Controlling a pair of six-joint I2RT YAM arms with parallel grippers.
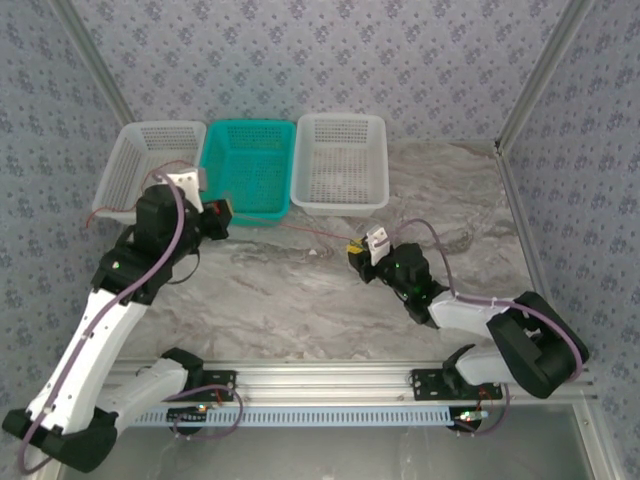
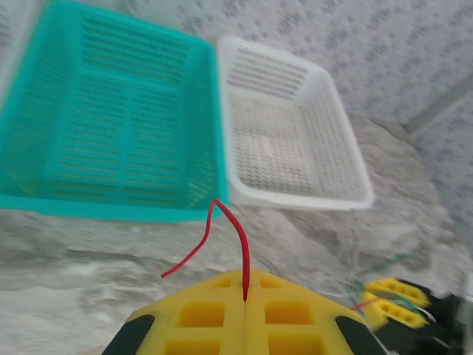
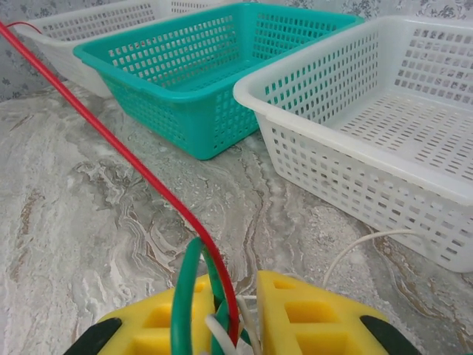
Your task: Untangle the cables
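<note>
Right now I am watching the left pincer [image 2: 244, 285] pressing its yellow pads fully together on the red cable [image 2: 244, 262]. The cable is rising out of the seam between them, bending over in a sharp hook and dropping back toward the bench [image 2: 66, 244]. In the overhead view that pincer is hanging just in front of the teal basket [image 1: 262, 214], near its front left corner. From there the red cable is stretching across the marble-patterned bench to the right pincer [image 3: 240, 310]. The right pincer is squeezing down on the cables [image 3: 220, 325], with only a narrow slot showing between its pads. That slot is holding the red strand, a green cable [image 3: 179, 303] looping up and back down, and some thin whitish strands. A white cable [image 3: 347, 248] is curling away from the right pad over the bench and lying close to the near wall of the white basket [image 3: 332, 155]. From the right wrist the red cable is running taut and raised off the bench, heading left past the teal basket. Three baskets are sitting side by side along the far wall, the teal one between two white ones. Another stretch of red cable is trailing across the inside and over the rim of the far-left white basket [image 1: 118, 175].
</note>
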